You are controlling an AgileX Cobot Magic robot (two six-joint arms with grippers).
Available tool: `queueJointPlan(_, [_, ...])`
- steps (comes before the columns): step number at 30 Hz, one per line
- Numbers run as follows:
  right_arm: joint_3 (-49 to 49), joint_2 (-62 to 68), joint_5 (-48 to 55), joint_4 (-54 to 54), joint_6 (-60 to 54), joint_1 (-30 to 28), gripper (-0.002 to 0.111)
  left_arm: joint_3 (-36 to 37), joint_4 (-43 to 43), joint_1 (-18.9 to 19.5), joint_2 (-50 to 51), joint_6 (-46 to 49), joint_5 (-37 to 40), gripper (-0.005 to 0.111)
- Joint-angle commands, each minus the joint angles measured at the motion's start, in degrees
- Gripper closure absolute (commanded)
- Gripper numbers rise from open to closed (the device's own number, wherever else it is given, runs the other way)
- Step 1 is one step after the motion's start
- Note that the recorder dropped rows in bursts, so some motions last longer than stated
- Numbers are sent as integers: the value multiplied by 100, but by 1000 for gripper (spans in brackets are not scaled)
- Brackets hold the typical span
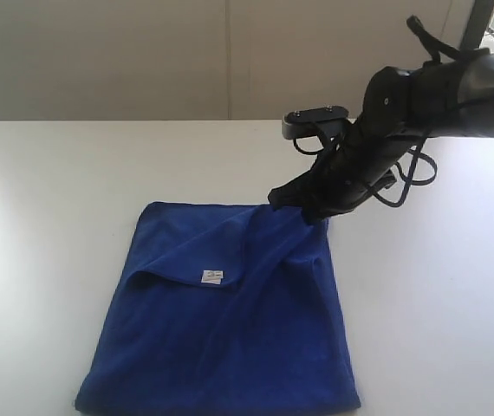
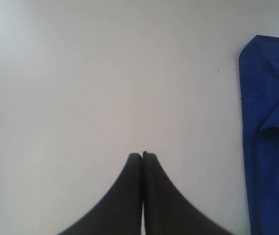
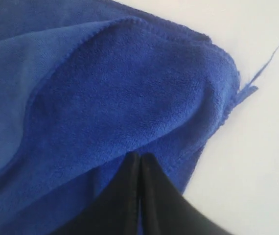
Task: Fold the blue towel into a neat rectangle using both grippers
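Left gripper (image 2: 142,154): black, jaws pressed together with nothing between them, poised over bare white table (image 1: 48,217), out of the exterior view; the cloth's edge lies off to one side of it, apart. Blue towel (image 1: 230,338): one, royal blue, spread on the table in the near centre, roughly square, its near edge at the frame's bottom. Its far left corner is turned over onto the cloth as a flap, with a small white tag (image 1: 211,276) at the flap's edge. Creases run towards the far right corner. Right gripper (image 1: 303,212): black, cabled, angled down from the right, jaws closed on nothing near that far right corner, cloth below the tips.
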Motion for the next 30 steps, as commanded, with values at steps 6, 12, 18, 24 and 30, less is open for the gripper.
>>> queueJointPlan(6, [43, -301, 183, 825, -491, -8, 108, 11, -46, 4, -54, 14, -6, 107])
queueJointPlan(12, [43, -301, 322, 1043, -621, -8, 108, 11, -46, 4, -54, 14, -74, 107])
queueJointPlan(18, [43, -301, 390, 1043, -633, -8, 108, 11, -85, 4, -42, 14, -92, 107])
queueJointPlan(24, [43, -301, 298, 1043, -633, -8, 108, 74, -1253, -78, 355, 1033, 424, 107])
queueJointPlan(30, [43, -301, 254, 1043, -621, -8, 108, 137, -1569, -1167, 1146, 1184, -349, 107])
